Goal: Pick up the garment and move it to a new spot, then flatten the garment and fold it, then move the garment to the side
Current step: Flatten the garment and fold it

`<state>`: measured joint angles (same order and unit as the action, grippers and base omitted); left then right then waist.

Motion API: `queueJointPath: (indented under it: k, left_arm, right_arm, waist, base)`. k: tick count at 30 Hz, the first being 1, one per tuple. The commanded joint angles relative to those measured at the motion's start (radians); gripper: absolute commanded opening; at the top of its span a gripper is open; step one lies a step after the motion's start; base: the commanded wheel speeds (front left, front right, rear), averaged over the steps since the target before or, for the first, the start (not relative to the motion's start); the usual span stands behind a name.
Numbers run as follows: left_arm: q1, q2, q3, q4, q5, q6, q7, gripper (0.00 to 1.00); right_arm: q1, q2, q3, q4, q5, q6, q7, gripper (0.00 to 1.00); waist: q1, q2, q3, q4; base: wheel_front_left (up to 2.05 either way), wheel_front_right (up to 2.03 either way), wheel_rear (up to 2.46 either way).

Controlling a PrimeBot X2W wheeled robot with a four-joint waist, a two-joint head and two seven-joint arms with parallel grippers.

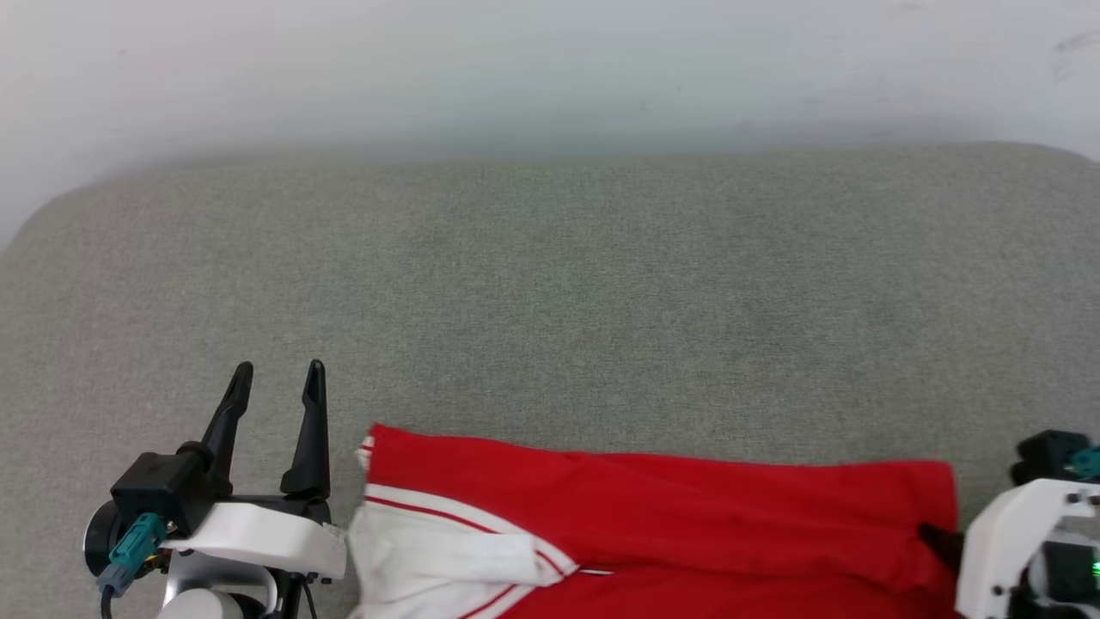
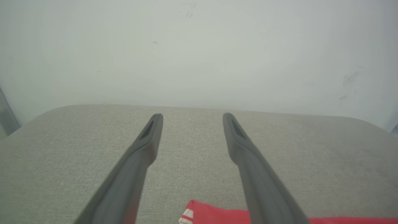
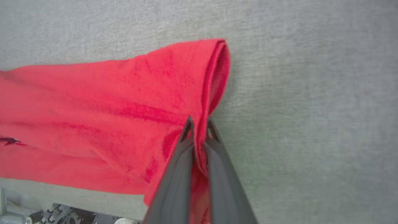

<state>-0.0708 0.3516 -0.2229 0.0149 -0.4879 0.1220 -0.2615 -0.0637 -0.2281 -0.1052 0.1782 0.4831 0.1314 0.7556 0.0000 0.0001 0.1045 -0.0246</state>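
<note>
A wide grey counter [image 1: 550,284], covered in finely woven fabric and rounded at its far corners, runs back to a pale wall [image 1: 550,69]. A bright red, soft jersey garment [image 1: 670,507] lies on it close to the near edge, stretched from left to right with shallow creases along its length. Its white sleeve end [image 1: 430,550], edged with thin red stripes, rests at the left. The right end is plain red with a stitched hem, slightly open.

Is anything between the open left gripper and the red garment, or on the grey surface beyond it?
Nothing visible. Only the grey surface lies between the left gripper and the garment, and beyond it. The right gripper is shut on the garment's right end.
</note>
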Motion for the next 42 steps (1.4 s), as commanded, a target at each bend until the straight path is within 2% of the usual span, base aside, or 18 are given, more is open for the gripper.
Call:
queueJointPath:
  k: [1,7,11,17,19,20,25,28,33,38,42]
  left_arm:
    - [0.009,0.001,0.001,-0.006,0.005,0.005,-0.005,1.00]
    - [0.021,0.003,-0.006,-0.012,0.008,0.010,-0.004,1.00]
    - [0.023,-0.002,-0.010,-0.011,0.005,0.013,-0.004,1.00]
    - [0.025,-0.011,-0.018,-0.005,0.002,0.011,-0.004,1.00]
    - [0.024,-0.012,-0.021,-0.002,0.000,0.007,-0.004,1.00]
    - [0.024,-0.012,-0.021,-0.002,0.000,0.007,-0.004,1.00]
    - [0.020,-0.014,-0.023,-0.001,-0.001,0.008,-0.004,1.00]
    - [0.015,-0.016,-0.025,0.001,-0.003,0.007,-0.004,1.00]
    - [0.008,-0.014,-0.028,0.005,-0.008,0.006,-0.001,1.00]
    - [-0.008,-0.014,-0.035,0.005,-0.005,0.004,0.004,1.00]
    - [-0.026,-0.019,-0.043,0.010,-0.003,0.001,0.005,1.00]
  right_arm:
    - [-0.010,-0.021,-0.034,-0.007,-0.011,-0.001,0.005,0.00]
    - [-0.006,-0.055,-0.183,-0.022,-0.035,-0.001,0.034,0.00]
    - [-0.013,-0.043,-0.276,-0.038,-0.030,-0.001,0.066,0.00]
    - [-0.044,0.061,-0.366,-0.070,0.101,-0.001,0.171,0.00]
    - [-0.052,0.125,-0.390,-0.086,0.205,-0.001,0.256,0.00]
    - [-0.052,0.125,-0.390,-0.086,0.205,-0.001,0.256,0.00]
    - [-0.071,0.176,-0.412,-0.078,0.432,-0.001,0.400,0.00]
    - [-0.076,0.180,-0.364,-0.019,0.602,-0.001,0.418,0.00]
    - [-0.078,0.179,-0.203,0.031,0.808,-0.001,0.349,0.00]
    - [-0.080,0.179,-0.001,0.045,0.932,-0.001,0.261,0.00]
    - [-0.094,0.179,0.143,0.056,0.988,-0.001,0.170,0.00]
  waist:
    - [0.0000,-0.0001,-0.007,-0.008]
    - [0.0000,-0.0001,-0.014,-0.025]
    - [0.0000,-0.0001,-0.018,-0.032]
    - [0.0000,-0.0001,-0.029,-0.036]
    - [0.0000,-0.0001,-0.034,-0.033]
    - [0.0000,-0.0001,-0.034,-0.033]
    - [0.0000,-0.0001,-0.035,-0.024]
    - [0.0000,-0.0001,-0.036,-0.014]
    - [0.0000,-0.0001,-0.039,0.006]
    - [0.0000,-0.0001,-0.030,0.040]
    - [0.0000,-0.0001,-0.013,0.079]
  base:
    - [0.00,0.00,0.00]
    - [0.00,0.00,0.00]
    - [0.00,0.00,0.00]
    - [0.00,0.00,0.00]
    - [0.00,0.00,0.00]
    - [0.00,0.00,0.00]
    - [0.00,0.00,0.00]
    - [0.00,0.00,0.00]
    - [0.00,0.00,0.00]
    - [0.00,0.00,0.00]
    - [0.00,0.00,0.00]
